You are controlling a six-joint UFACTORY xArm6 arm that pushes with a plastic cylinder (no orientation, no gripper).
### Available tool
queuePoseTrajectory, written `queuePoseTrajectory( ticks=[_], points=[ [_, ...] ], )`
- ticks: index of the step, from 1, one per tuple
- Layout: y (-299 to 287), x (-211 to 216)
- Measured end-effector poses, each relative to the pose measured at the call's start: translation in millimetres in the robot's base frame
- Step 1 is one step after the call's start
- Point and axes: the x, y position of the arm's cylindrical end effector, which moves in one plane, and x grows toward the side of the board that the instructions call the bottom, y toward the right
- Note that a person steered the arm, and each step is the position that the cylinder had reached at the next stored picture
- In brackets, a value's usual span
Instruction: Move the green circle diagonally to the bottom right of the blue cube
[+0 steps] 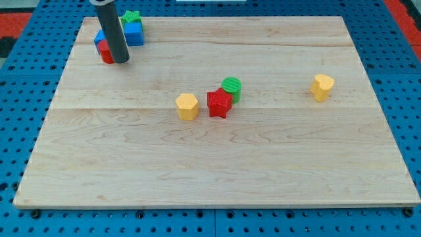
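Green circle [231,87]: near the middle of the wooden board [263,164], touching the upper right of the red star [220,103].
Yellow block [187,106]: just left of the star.
Second yellow block [322,87]: well apart, at right.
Blue cube [134,33]: upper left of the frame, a green block [133,16] behind it.
My tip [120,61]: upper left, against a red block [105,52] and another blue block [99,39], far from the circle.
Jaws: none, a bare rod.
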Motion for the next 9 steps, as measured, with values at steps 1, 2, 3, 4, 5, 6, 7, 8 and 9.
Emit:
queuePoseTrajectory(
  ticks=[1, 2, 3, 4, 5, 6, 7, 8, 9],
  points=[
    [9, 17],
    [53, 21],
    [110, 14],
    [197, 17],
    [231, 66],
    [209, 126],
    [180, 126],
    [190, 151],
    [150, 148]
  ],
)
